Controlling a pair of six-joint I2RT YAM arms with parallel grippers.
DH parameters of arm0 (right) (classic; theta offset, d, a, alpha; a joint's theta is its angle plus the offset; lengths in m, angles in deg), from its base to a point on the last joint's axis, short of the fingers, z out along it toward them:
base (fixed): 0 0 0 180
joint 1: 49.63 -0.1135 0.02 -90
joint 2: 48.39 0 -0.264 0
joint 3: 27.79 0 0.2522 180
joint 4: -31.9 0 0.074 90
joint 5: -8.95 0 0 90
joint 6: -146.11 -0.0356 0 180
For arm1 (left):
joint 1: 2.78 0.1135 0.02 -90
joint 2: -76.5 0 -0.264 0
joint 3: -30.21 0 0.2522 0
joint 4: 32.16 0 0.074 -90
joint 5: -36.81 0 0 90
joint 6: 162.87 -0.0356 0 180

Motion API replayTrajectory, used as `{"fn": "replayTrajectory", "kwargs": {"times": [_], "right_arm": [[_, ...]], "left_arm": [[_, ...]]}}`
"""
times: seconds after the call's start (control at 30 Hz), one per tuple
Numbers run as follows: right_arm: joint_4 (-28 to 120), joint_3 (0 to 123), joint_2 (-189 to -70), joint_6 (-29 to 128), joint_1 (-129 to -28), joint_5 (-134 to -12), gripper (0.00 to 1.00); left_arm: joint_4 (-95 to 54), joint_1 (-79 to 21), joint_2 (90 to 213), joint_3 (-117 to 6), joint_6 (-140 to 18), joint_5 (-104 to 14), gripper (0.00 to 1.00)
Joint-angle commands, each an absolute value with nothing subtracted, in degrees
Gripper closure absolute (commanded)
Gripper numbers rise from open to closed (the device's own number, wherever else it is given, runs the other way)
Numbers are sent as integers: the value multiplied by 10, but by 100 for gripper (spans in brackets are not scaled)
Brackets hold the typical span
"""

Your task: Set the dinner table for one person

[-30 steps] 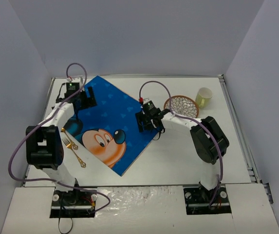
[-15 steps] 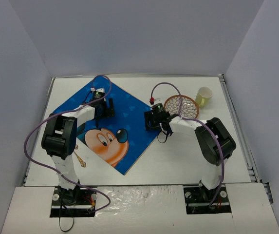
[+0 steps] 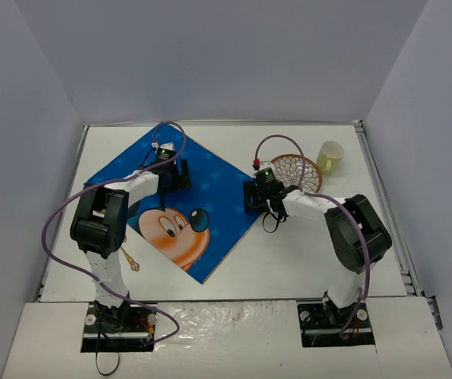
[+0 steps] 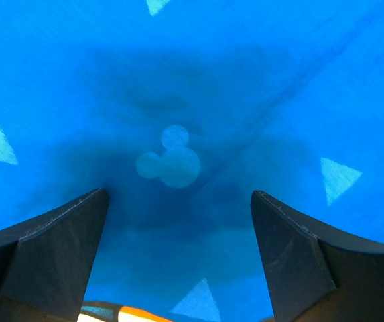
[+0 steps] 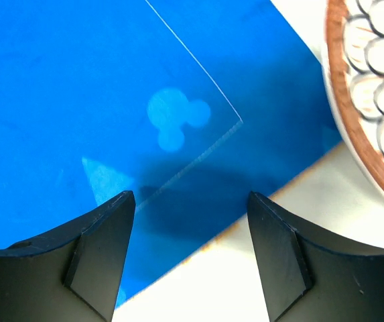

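No lettering, numbers or brand marks were legible in any view. The blue rectangular placemat (image 3: 210, 178) bore only pictures: a cartoon mouse face, pale mouse-head silhouettes and pale triangles. No words could be read on it.

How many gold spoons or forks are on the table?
1. The gold cutlery piece lies on the table left of the placemat, beside the left arm. More may be hidden under that arm.

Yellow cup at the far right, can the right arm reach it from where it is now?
Probably yes. The yellow cup stands alone beyond the plate, and the right tool is open and empty at the edge of the placemat; only the low plate lies between.
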State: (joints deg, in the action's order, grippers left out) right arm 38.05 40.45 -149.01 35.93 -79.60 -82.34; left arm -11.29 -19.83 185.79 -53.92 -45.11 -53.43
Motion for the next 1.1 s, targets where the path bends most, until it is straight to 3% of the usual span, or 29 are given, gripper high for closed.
{"fn": "replayTrajectory", "kwargs": {"times": [0.0, 0.27, 0.4, 0.5, 0.73, 1.07], "right_arm": [[423, 442, -1406, 356, -791, -837, 36], [447, 466, -1291, 316, -769, -900, 32], [451, 431, -1224, 290, -745, -936, 9], [454, 400, -1188, 287, -722, -951, 0], [487, 342, -1170, 231, -616, -930, 0], [425, 330, -1289, 157, -540, -902, 5]], "left_arm": [[-64, -205, 1796, -594, -458, -526, 15], [46, -205, 1695, -681, -522, -561, 9], [83, -205, 1608, -660, -554, -568, 3], [115, -203, 1550, -629, -565, -578, 3], [155, -200, 1404, -526, -561, -605, 3], [115, -197, 1270, -376, -528, -616, 3]]}}
